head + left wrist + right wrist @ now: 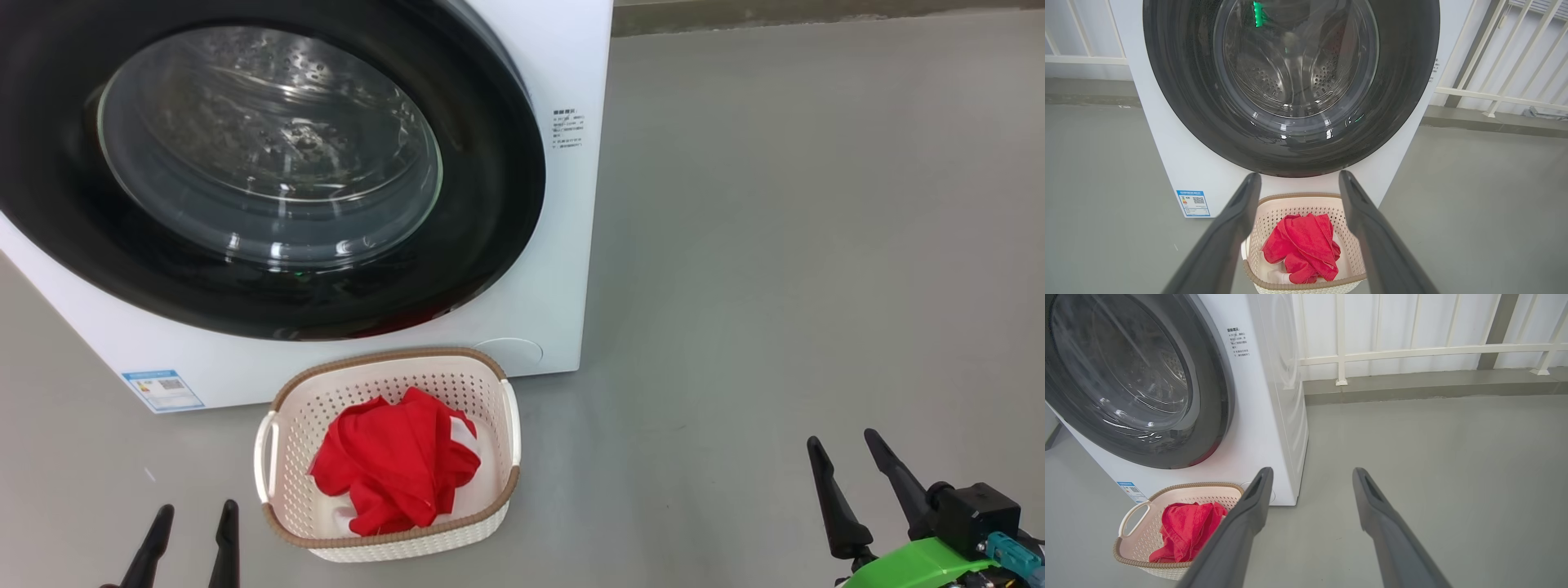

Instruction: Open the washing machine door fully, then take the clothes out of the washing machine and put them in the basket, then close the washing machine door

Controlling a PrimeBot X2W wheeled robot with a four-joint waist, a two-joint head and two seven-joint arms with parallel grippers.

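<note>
One washing machine (563,82) stands with its one door (269,155) shut; one basket (388,361) sits on the floor (816,245) just before it, handy for unloading. The clothes (392,465) lie inside as one red heap, number unclear to us. Our left jaws and right jaws stand wide and empty; we judge the job done.

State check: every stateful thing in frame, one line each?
washing machine door: shut, flush with the front.
washing machine: upright; no clothes seen through the glass.
clothes: bunched inside the basket.
basket: upright on the floor, holding the clothes.
left gripper: open, empty.
right gripper: open, empty.
</note>
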